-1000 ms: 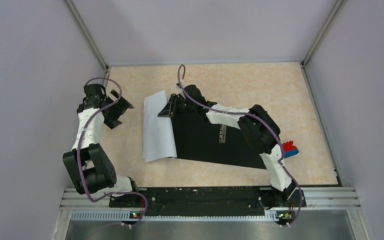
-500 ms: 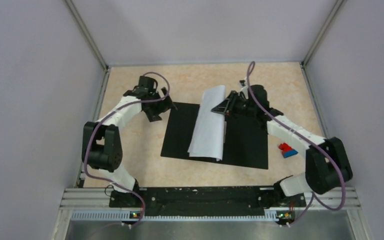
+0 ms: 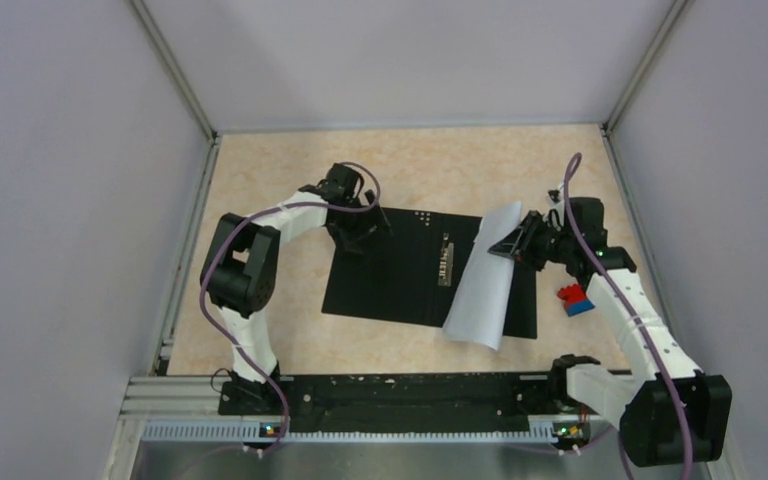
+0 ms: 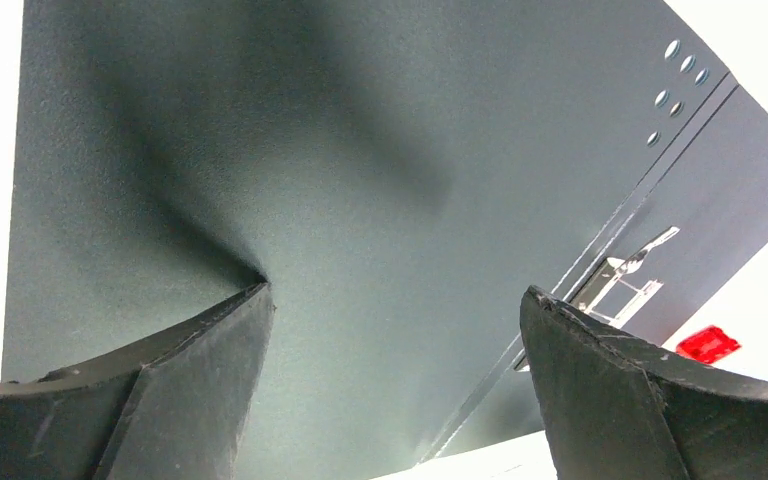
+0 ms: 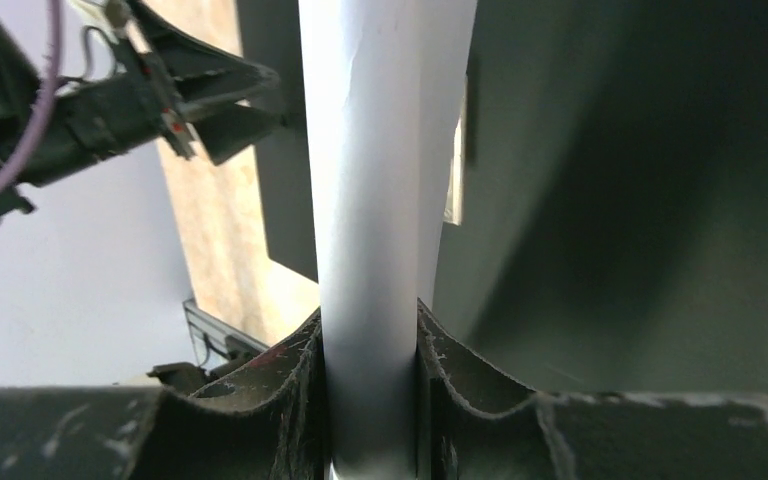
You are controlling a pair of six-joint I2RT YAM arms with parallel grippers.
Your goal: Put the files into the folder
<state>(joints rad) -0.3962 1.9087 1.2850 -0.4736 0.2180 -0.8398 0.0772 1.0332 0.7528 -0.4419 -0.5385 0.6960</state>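
In the top external view, one folder [image 3: 400,272] is seen lying open with its black inside upward and a single metal clip [image 3: 446,262] at its spine. One thin stack of files [image 3: 482,288] (the sheets in it cannot be counted) is held over the folder's right cover, just right of the clip. It is tilted, and its near end reaches slightly past the folder's near edge. The stack's right edge is pinched by the right gripper [image 3: 516,243]. The left gripper [image 3: 360,232] is placed at the folder's far-left corner. One red-and-blue toy block [image 3: 577,298] is seen to the right of the folder, apart from it.

In the left wrist view, the two fingers [image 4: 185,395] are spread wide with only the folder's left cover between them — whether the cover is touched cannot be told.

In the right wrist view, the white sheets are clamped between both fingers [image 5: 260,400].

The step in hand is judged to be the laying of the files onto the right cover. For the next move, the stack would need to be lowered and squared within the folder's edges — only then released.
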